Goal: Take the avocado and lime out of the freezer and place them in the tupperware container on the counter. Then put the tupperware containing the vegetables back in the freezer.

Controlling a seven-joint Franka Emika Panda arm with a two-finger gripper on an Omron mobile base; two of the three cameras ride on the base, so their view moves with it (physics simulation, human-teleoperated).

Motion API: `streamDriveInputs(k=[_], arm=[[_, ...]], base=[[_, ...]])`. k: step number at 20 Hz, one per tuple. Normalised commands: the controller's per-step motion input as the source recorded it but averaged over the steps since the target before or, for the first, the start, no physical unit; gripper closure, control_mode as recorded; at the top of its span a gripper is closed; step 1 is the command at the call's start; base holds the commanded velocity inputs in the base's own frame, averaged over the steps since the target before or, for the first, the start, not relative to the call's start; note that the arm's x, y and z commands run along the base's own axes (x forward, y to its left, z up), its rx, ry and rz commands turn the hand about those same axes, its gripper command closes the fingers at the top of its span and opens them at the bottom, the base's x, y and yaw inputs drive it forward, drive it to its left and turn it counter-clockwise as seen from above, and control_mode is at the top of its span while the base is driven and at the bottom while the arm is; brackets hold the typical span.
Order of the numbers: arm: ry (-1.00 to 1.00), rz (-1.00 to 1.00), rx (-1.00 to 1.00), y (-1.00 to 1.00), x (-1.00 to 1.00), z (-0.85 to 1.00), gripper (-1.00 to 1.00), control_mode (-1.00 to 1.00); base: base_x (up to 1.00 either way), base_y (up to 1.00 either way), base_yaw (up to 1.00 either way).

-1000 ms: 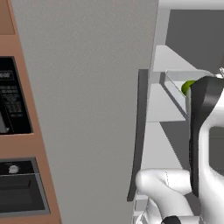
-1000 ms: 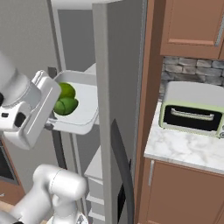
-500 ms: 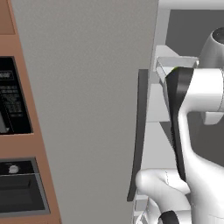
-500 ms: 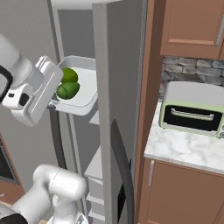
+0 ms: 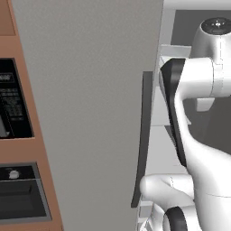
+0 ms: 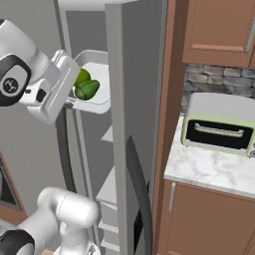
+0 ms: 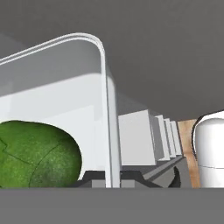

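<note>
You're on the last step: your gripper [image 6: 70, 102] is clamped on the tupperware container [image 6: 99, 79], avocado [image 6: 87, 89] and lime [image 6: 82, 76] inside. Next, set it level on a shelf in the freezer [image 6: 137, 99].

**Three cameras on the open freezer**

The left base view looks forward from behind the arm, close against the freezer [image 5: 90, 113] door's flat grey face. The right base view faces the other door edge-on, taking in the bench [image 6: 214, 169] at right. The hand view sits very near the tupperware container [image 7: 105, 87], along its rim.
</note>
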Motion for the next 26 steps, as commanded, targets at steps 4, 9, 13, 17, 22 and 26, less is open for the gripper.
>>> streamDriveInputs(k=[4, 9, 13, 17, 22, 26], arm=[[-0.05, 0.0, 0.0, -0.04, 0.39, 0.01, 1.0, -1.0], [-0.07, 0.0, 0.0, -0.16, 0.24, 0.0, 1.0, -1.0], [-0.08, 0.0, 0.0, -0.18, 0.31, 0.0, 1.0, -1.0], [-0.03, 0.0, 0.0, -0.19, 0.34, 0.0, 1.0, -1.0], [-0.02, 0.0, 0.0, -0.24, 0.25, 0.0, 1.0, -1.0], [-0.01, 0.0, 0.0, -0.22, 0.42, 0.0, 1.0, -1.0]], base=[[0.0, 0.0, 0.0], [0.0, 0.0, 0.0], [0.0, 0.0, 0.0], [0.0, 0.0, 0.0], [0.0, 0.0, 0.0], [0.0, 0.0, 0.0]])
